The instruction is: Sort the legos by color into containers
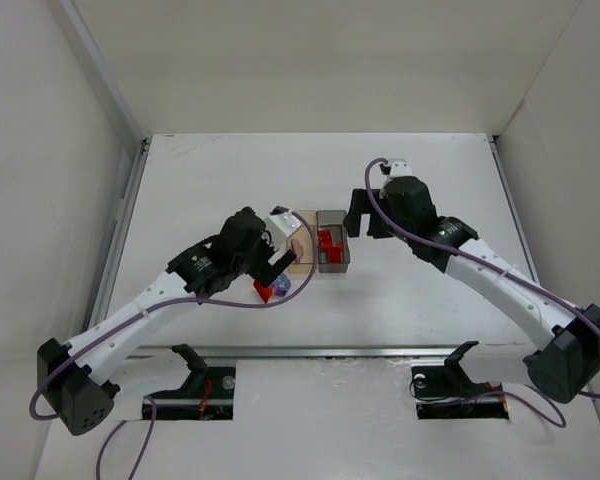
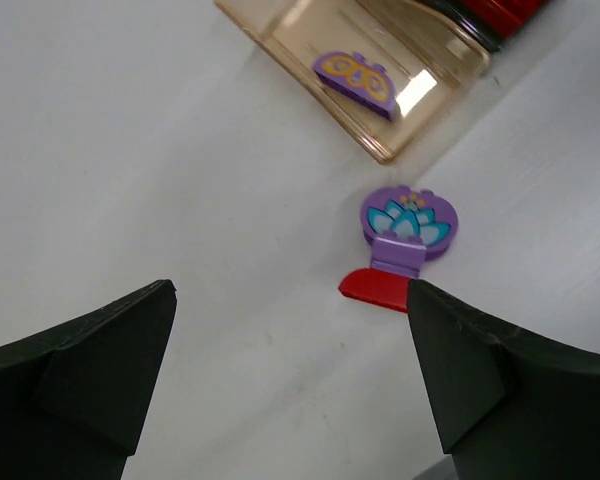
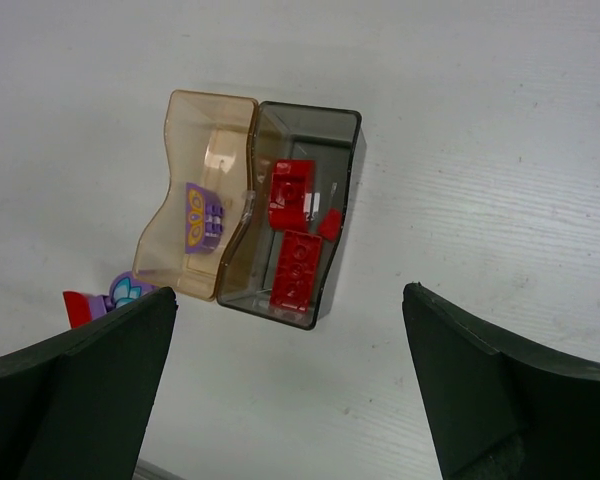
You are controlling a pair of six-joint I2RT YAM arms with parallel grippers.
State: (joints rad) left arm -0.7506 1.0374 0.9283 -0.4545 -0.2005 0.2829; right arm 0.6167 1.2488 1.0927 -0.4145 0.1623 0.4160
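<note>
Two open-top bins are recorded at the centre of the white bench (image 1: 430,300) in the top view, standing side by side with their long walls touching: the translucent tan bin (image 3: 210,100) on the left and the dark grey bin (image 3: 342,160) on the right. One purple brick (image 3: 204,217) with a yellow print is seen lying inside the tan bin. Two larger red bricks (image 3: 292,190) and a small red chip (image 3: 329,224) are noted inside the dark grey bin. Two pieces are found loose on the bench, just below the lower left corner of the tan bin in the top view: a round purple piece (image 2: 410,222) bearing a bluish flower print, and a flat red brick (image 2: 375,288) touching its left side. In the left wrist view both loose pieces are placed right of centre, close to the inner edge of the right-hand finger, the red one partly hidden by it. The left hand (image 2: 290,290) is held above this spot, released, its fingers spread wide with only bare bench between them. The right hand (image 3: 290,291) is seen at the upper right of the dark grey bin in the top view, clear of it, likewise released and wide apart, with nothing grasped; both bins are framed between its fingers in the right wrist view.
</note>
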